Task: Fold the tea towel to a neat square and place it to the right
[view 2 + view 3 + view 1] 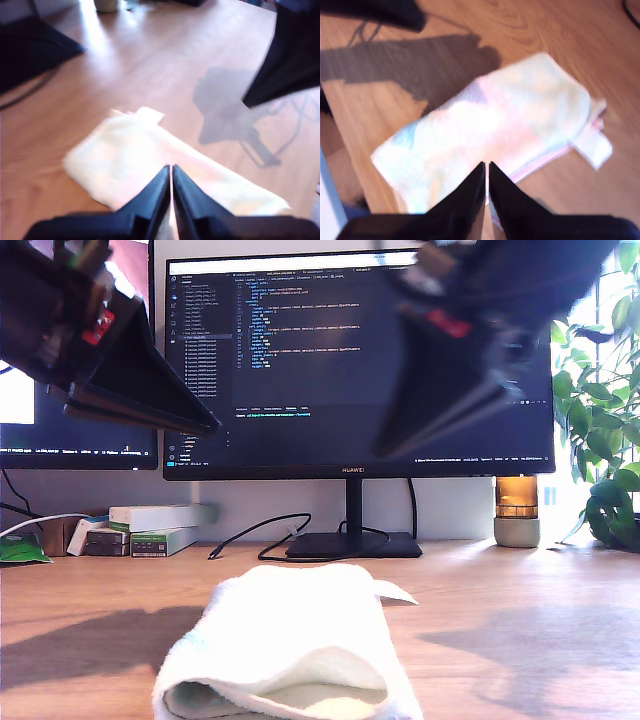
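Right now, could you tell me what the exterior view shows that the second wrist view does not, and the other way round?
Only the exterior view shows the monitor on its stand, the black cable, the stacked boxes, the amber lamp and the plant. Only the second wrist view shows the top of the tea towel, with pastel pink and mint patches and a label sticking out, and my second gripper shut above it. Both show the folded towel lying on the wooden table, not held.

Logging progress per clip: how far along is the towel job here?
Done: the tea towel lies folded into a long rectangle on the desk. In hand: nothing; my first claw and my second claw are shut and empty above it. Left: fold it square and set it aside.
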You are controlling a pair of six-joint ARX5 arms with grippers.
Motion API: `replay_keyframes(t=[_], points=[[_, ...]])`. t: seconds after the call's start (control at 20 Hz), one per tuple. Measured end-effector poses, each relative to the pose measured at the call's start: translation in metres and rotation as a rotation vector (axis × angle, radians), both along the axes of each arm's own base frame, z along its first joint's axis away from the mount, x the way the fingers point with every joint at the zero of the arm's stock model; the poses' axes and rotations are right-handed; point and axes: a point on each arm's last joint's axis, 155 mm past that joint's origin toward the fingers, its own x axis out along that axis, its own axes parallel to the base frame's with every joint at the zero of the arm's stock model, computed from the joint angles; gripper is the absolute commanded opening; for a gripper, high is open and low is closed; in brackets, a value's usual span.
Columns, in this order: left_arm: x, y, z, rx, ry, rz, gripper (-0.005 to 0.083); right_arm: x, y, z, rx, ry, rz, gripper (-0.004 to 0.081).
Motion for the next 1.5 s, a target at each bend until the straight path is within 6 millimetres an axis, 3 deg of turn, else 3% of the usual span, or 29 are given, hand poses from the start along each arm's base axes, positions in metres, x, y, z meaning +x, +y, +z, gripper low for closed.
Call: replay_keyframes(t=[0.2, 0.4, 0.6, 1.15, 1.2, 1.35, 1.4, 1.5], points=[[-0.027, -0.004, -0.023, 0.033, 0.042, -0.004, -0.0019, -0.013, -0.029, -0.012, 0.021, -0.016, -0.119, -0.0011], [-0.056, -0.007, -0.027, 0.034, 0.045, -0.026, -0.0019, -0.042, -0.031, -0.005, 0.066, -0.003, -0.062, -0.0011], [-0.079, 0.002, -0.041, 0.087, 0.071, -0.009, -0.0019, -0.061, -0.042, -0.024, -0.008, 0.076, -0.045, -0.0011], [-0.091, 0.014, -0.053, 0.074, 0.25, 0.106, -0.0011, -0.061, -0.037, -0.02, 0.035, 0.103, -0.064, -0.0011], [-0.092, 0.013, -0.053, 0.059, 0.278, 0.124, 0.0031, -0.061, -0.037, -0.02, 0.036, 0.102, -0.064, -0.0011], [-0.094, 0.012, -0.053, -0.017, 0.423, 0.21, 0.0393, -0.058, -0.034, -0.016, 0.051, 0.088, -0.063, -0.0011], [-0.095, 0.013, -0.054, -0.037, 0.476, 0.236, 0.0438, -0.057, -0.033, -0.014, 0.061, 0.079, -0.063, -0.0011], [-0.098, 0.016, -0.058, -0.089, 0.641, 0.32, 0.0441, -0.053, -0.029, -0.009, 0.081, 0.059, -0.061, -0.0011]])
